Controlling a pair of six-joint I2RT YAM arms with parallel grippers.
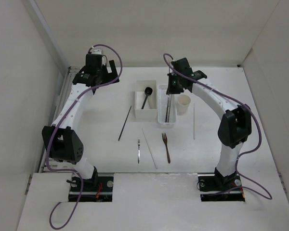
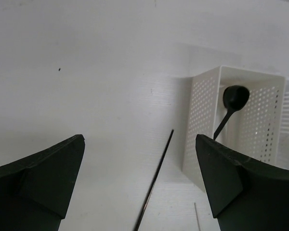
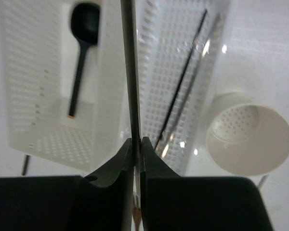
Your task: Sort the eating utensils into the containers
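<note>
The right gripper (image 3: 136,143) is clamped on a chopstick (image 3: 128,67) above the perforated basket (image 3: 156,62); the left gripper (image 2: 139,139) is spread wide and empty. Lowering and release into the basket are called for next.

The right gripper (image 3: 136,144) is closed on a thin chopstick (image 3: 129,72), which runs straight up the view. Behind it on the left stands a white square box (image 3: 29,130) with a black spoon (image 3: 84,29) inside. The narrow perforated basket (image 3: 159,57) holds two more chopsticks (image 3: 183,72). A cream round cup (image 3: 274,144) stands just beside the basket, on the right.
</note>
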